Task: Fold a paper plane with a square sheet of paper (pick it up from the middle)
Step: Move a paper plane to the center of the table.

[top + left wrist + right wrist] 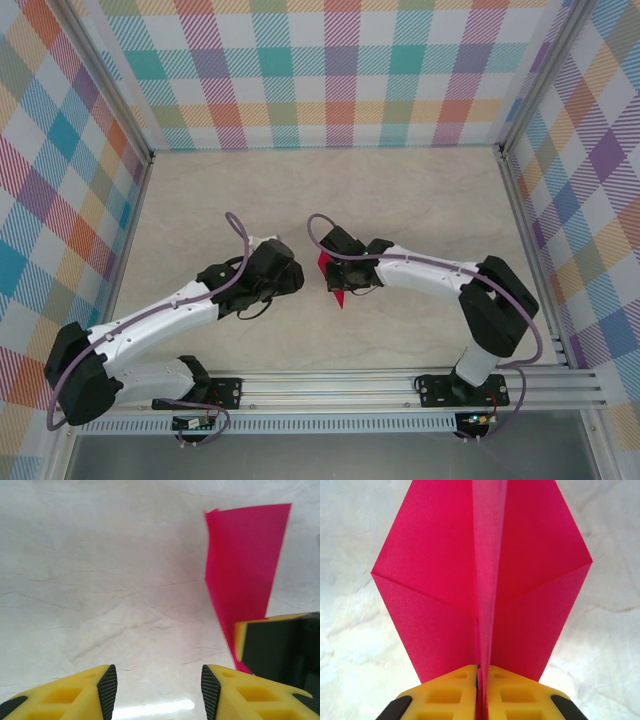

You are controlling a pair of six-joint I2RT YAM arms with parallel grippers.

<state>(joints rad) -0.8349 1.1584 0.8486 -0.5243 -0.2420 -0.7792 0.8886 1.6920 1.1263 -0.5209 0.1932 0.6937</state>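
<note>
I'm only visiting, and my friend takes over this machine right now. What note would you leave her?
Left gripper: open, empty, close beside the pink paper.
Right gripper: shut on the paper's centre crease, with both sides flaring out.
Done: centre crease and angled folds are in, so the paper is no longer a flat square.
Left: probably the wing folds and setting it down, though I cannot tell for sure.

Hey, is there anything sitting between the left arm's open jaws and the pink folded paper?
Nothing visible: bare table lies between the left jaws and the pink paper. The right jaws are clamped on its centre fold.
</note>
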